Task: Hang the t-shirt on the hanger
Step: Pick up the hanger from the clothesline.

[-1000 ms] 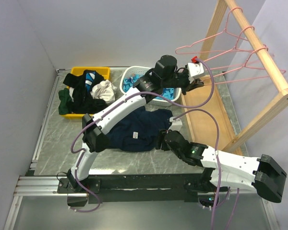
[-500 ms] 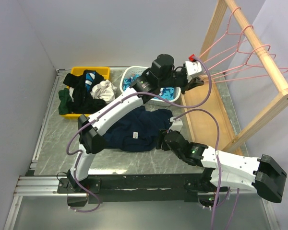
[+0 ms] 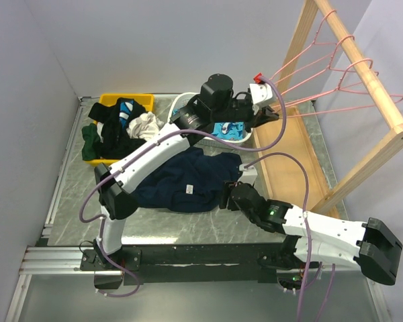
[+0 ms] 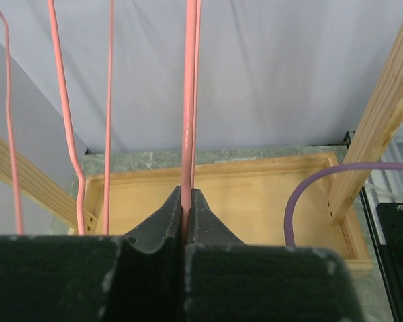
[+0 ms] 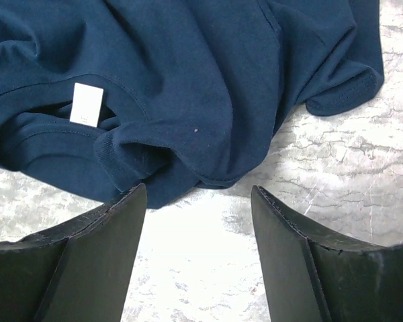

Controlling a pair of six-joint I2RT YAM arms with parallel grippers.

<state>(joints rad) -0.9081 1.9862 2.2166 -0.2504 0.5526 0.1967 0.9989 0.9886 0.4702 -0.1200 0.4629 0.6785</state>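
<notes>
The yellow bin (image 3: 107, 99) at the far left corner of the worktop holds a clothes heap too tangled to sort by eye. The navy t-shirt (image 3: 188, 178) lies crumpled mid-worktop, toward the near edge, and the left arm crosses over it, so its full outline is hidden. The right wrist view shows only the collar with its white label (image 5: 87, 105) and one sleeve hem. It looks soft, light and limp, likely to sag and fold wherever it is lifted. The ribbed collar or a shoulder seam seems the best hold. The right gripper (image 5: 198, 201) hovers over the shirt's near right edge, fingers spread and holding nothing. Further right, above the far right part of the worktop, the left gripper (image 4: 187, 201) has its fingers pressed together, pinching the pink wire hanger (image 4: 190, 100) beside the wooden rack (image 3: 383, 92). That wire is probably thin, springy and slick, so it could twist in the pinch. Its hook is cut off at the top of the wrist view, and I cannot tell whether it hangs on the rail
</notes>
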